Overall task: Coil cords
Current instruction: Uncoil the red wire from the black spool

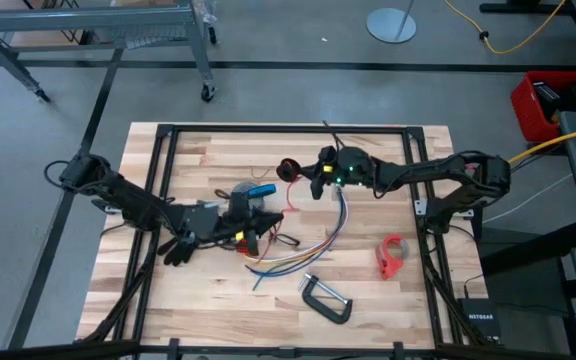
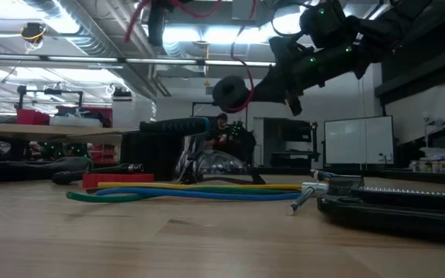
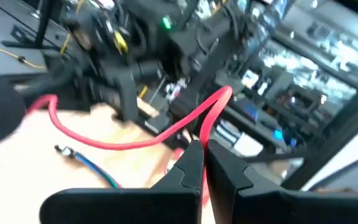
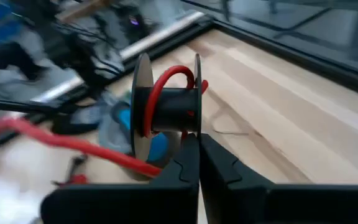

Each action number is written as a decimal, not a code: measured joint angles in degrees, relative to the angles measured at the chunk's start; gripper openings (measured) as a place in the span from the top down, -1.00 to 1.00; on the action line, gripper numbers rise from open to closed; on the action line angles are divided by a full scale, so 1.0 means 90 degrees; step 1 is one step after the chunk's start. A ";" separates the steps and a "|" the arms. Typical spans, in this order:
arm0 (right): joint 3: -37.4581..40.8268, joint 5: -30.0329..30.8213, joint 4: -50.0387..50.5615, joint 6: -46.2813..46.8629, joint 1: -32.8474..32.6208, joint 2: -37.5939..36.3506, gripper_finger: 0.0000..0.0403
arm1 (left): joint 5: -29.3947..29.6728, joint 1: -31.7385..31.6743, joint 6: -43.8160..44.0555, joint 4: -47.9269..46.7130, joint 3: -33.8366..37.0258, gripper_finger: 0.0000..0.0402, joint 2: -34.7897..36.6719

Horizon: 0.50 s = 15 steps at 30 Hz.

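one red cord (image 3: 129, 144), one spool (image 4: 166, 109), one clamp (image 1: 326, 299), one tape dispenser (image 1: 392, 256)

Readable text: "NETGEAR", in white letters.
Stands on: a small black box (image 1: 479, 319) by the table's corner, on the wood, well apart from the right gripper (image 1: 315, 186) on the arm-base side.
Other lettering: none can be made out in any other view.

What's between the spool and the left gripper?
A red cord runs from the spool to the left gripper, seen in both wrist views.
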<state>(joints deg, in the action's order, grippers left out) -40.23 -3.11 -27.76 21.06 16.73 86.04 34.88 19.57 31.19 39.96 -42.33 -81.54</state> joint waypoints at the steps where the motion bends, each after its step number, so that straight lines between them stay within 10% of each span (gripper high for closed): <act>1: 0.0000 -0.0276 -0.0080 0.0058 0.0085 0.0000 1.00 | 0.0009 0.0068 -0.0013 -0.0094 0.0000 1.00 0.0000; 15: 0.0000 -0.4763 -0.0807 0.0983 0.0991 0.0000 1.00 | 0.0481 0.0535 0.0540 -0.2012 0.0000 1.00 -0.0002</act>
<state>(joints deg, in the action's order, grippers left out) -40.23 -45.98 -35.01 29.91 25.65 86.04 39.21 24.39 36.04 21.85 -42.33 -81.56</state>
